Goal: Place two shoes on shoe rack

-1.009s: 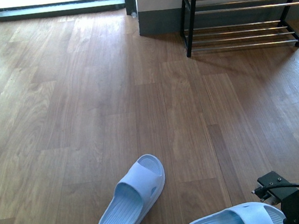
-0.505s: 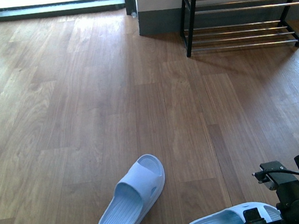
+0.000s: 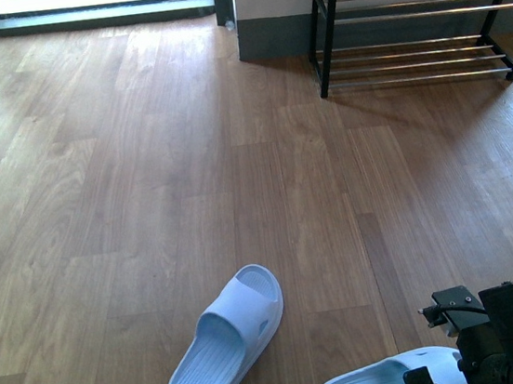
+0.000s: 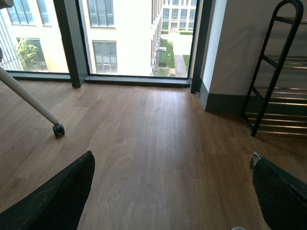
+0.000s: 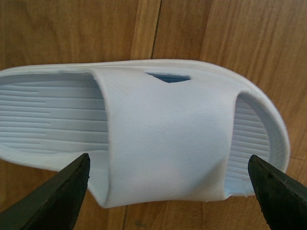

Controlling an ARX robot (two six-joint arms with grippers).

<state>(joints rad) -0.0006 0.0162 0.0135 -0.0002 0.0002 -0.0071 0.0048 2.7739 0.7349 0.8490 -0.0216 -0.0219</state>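
Two pale-blue slides lie on the wooden floor. One slide (image 3: 224, 344) rests at an angle in the near middle, apart from both grippers. The other slide (image 3: 369, 382) lies at the bottom edge, its toe end under my right gripper (image 3: 438, 378). In the right wrist view this slide (image 5: 163, 139) fills the frame. My right gripper (image 5: 168, 158) hangs open just above its strap, one finger on each side, not touching. My left gripper (image 4: 171, 155) is open over bare floor. The shoe rack (image 3: 413, 13) stands at the far right, and its black arched side (image 4: 276, 72) shows in the left wrist view.
A grey wall base (image 3: 275, 35) sits left of the rack. Floor-length windows (image 4: 129, 38) run along the far wall. A white chair leg on a caster (image 4: 57, 129) stands on the floor at the left of the left wrist view.
My right arm has come down and moved left over the slide at the bottom edge, covering more of its toe end. The other slide has not moved.
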